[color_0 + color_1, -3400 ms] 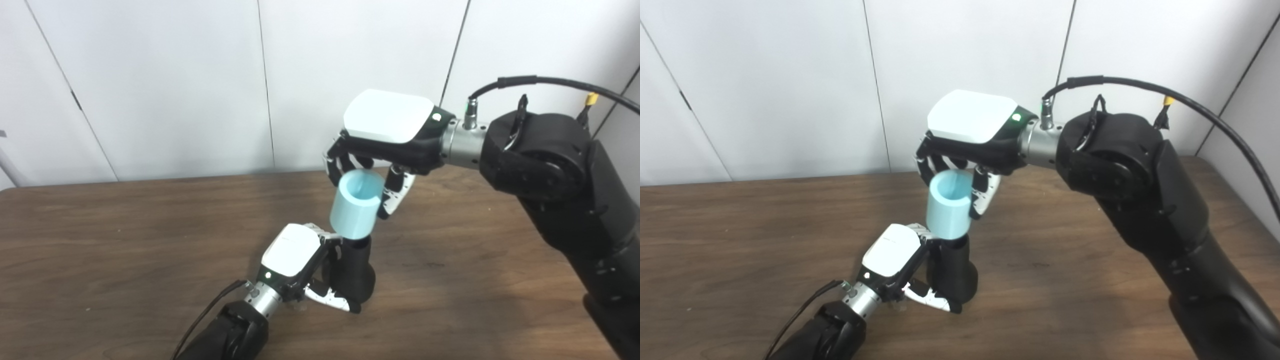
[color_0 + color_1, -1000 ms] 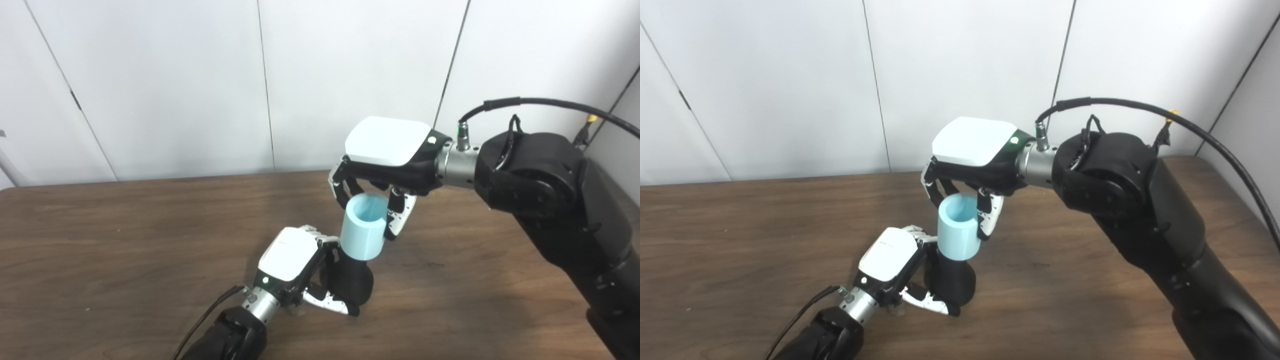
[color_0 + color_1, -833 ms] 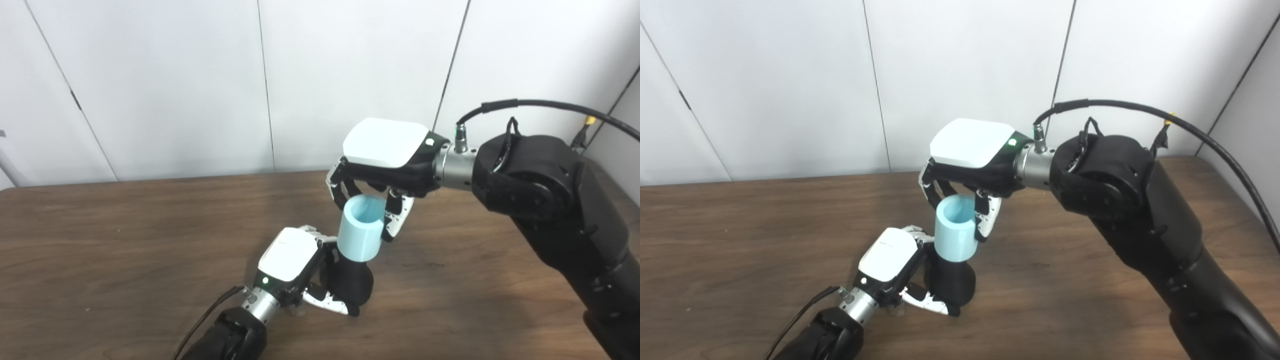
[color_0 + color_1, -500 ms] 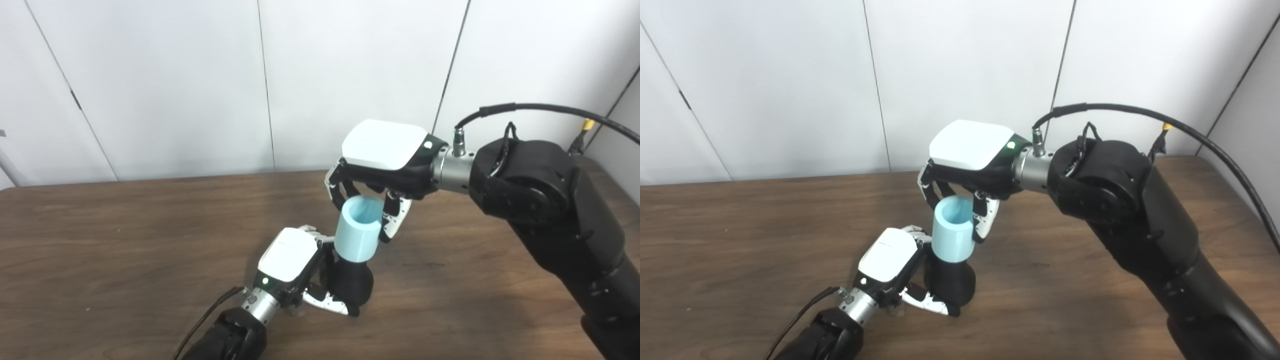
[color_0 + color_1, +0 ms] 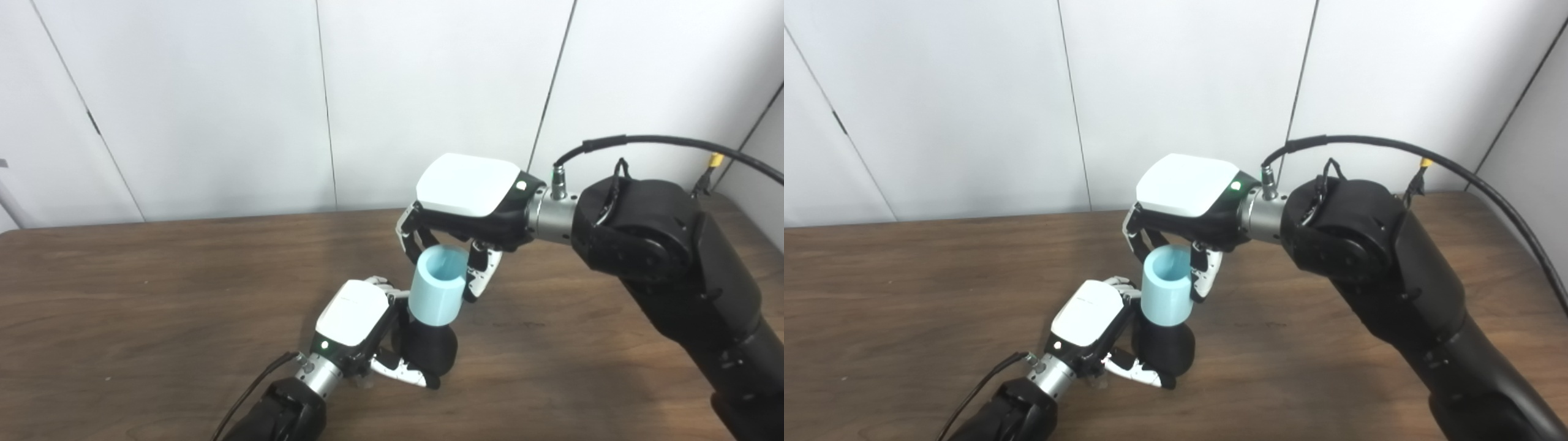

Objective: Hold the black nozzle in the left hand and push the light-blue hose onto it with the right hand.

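A dark wooden table point(image 5: 153, 294) fills the lower part of both views, backed by a wall of white panels point(image 5: 202, 104). The right arm point(image 5: 674, 269), a black, bulky limb with a black cable point(image 5: 649, 142) looping over its wrist, enters from the lower right and reaches toward the table's middle. Its right hand point(image 5: 468, 202), white-backed and palm down, is poised above the light-blue hose point(image 5: 433, 294), with its fingers point(image 5: 476, 278) curled down around the upper rim and gripping it on both sides. The hose is a short, thick-walled cylinder, open at the top and tilted slightly; its lower end sits over the top of the black nozzle point(image 5: 432, 349), whose wider base rests on the table near the front centre. The left hand point(image 5: 355, 321), also white-backed, comes in from the bottom edge and lies low beside the nozzle, its fingers point(image 5: 401, 373) wrapped around the nozzle's base and holding it upright. The two hands are close together but not touching.
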